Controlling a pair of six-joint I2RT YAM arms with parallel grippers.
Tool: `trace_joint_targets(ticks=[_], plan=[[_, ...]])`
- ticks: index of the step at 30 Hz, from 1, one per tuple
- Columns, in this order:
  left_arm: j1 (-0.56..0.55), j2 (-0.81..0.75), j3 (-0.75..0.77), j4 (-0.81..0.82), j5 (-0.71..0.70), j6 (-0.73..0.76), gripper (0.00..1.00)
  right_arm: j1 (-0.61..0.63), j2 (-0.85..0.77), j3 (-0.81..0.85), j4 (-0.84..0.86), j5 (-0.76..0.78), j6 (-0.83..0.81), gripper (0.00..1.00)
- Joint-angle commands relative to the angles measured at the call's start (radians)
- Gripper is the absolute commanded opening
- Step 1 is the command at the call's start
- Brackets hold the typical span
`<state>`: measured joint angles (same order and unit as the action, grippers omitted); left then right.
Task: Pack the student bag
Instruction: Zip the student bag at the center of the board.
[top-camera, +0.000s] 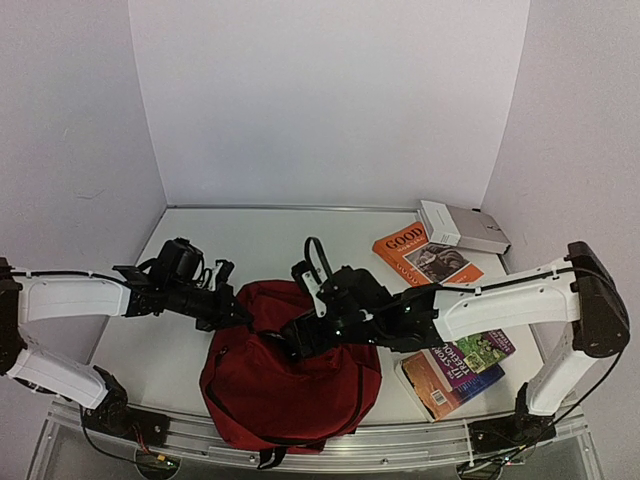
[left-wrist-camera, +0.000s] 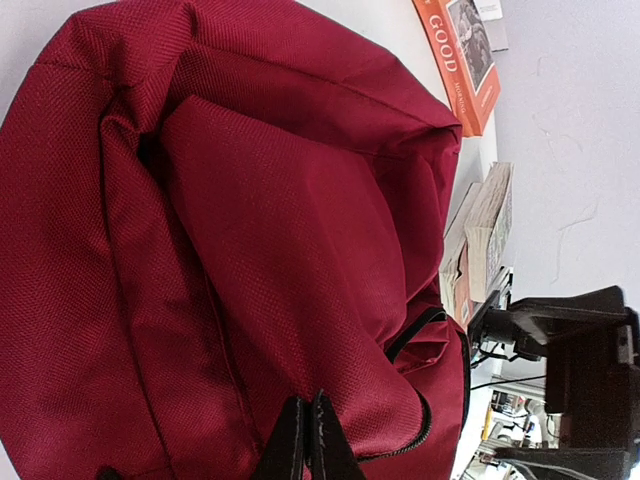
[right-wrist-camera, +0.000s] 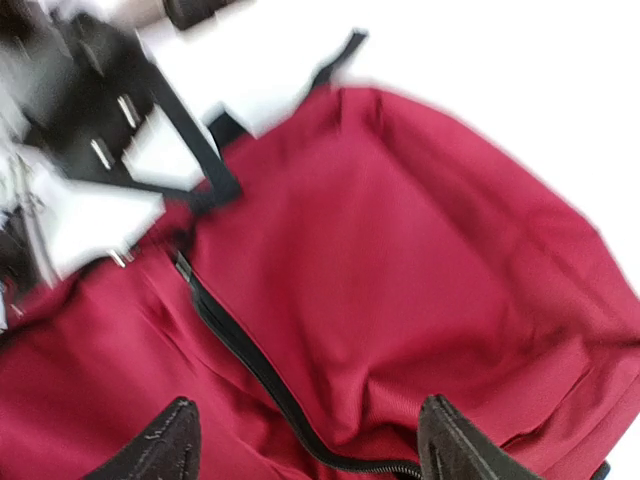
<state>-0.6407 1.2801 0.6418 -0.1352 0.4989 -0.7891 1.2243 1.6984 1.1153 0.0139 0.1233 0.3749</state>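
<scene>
Beneath right end effector (right-wrist-camera: 308, 432) — student bag (right-wrist-camera: 400, 270) (jaws apart).

On the white table (top-camera: 250, 235), an orange paperback titled GOOD (top-camera: 425, 258) lies flat at two o'clock. A white box (top-camera: 462, 227) sits just beside it, toward one o'clock. At four o'clock, a purple-covered book (top-camera: 478, 352) overlaps an orange-covered book (top-camera: 450, 385).

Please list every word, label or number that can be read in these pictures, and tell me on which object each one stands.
"GOOD": white capitals on the cover of the orange book, also legible in the left wrist view.
Smaller lines on that cover: too small to read.
Lettering on the purple book on top of the stack: too small to read.
White box and student bag: no text visible.
</scene>
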Motion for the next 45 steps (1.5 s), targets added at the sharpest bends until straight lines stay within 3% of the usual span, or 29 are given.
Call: trace_joint_targets(ticks=[1,13,20,26,29,38,45], plan=[[-0.004,-0.044,0.057,-0.033,-0.037,0.016,0.04,-0.007,0.014,0.097,0.003,0.023,0.015,0.77],[-0.004,-0.085,-0.03,0.008,-0.086,-0.076,0.17,-0.008,0.147,0.222,0.004,0.003,0.002,0.79],[-0.004,-0.051,-0.039,0.041,-0.066,-0.085,0.15,-0.008,0.146,0.213,0.004,0.003,0.003,0.79],[-0.004,-0.031,-0.045,0.072,-0.047,-0.094,0.01,-0.008,0.15,0.217,0.006,-0.007,-0.009,0.79],[-0.004,-0.048,-0.055,0.081,-0.052,-0.098,0.0,-0.016,0.161,0.228,0.014,-0.039,-0.022,0.78],[-0.004,-0.174,-0.134,0.194,-0.044,-0.117,0.0,-0.077,0.224,0.255,0.106,-0.371,-0.044,0.59],[-0.004,-0.196,-0.138,0.18,-0.031,-0.117,0.0,-0.112,0.284,0.299,0.123,-0.46,-0.061,0.44]])
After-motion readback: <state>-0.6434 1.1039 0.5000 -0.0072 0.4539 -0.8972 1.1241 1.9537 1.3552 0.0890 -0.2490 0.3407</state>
